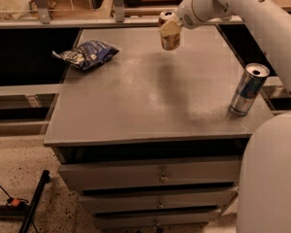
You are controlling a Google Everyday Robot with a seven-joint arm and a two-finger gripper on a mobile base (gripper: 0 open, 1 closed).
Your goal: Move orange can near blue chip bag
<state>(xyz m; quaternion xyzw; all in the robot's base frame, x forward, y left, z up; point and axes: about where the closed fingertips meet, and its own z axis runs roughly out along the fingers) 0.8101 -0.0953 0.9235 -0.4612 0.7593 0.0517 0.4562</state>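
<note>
Grey drawer cabinet (pixel 150 101) on speckled floor (pixel 19 169), metal racks (pixel 77 6) behind it; gripper (pixel 169 29) over its far edge.

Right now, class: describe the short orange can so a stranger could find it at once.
Start at the grey cabinet top. At its far edge, the robot's gripper is shut on the short copper-orange metallic can. Unlike the taller blue-and-silver can standing at the right edge, it is squat and orange.

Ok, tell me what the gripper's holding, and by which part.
The gripper holds the orange can, clamped across its upper side just below the top, over the far part of the table.
</note>
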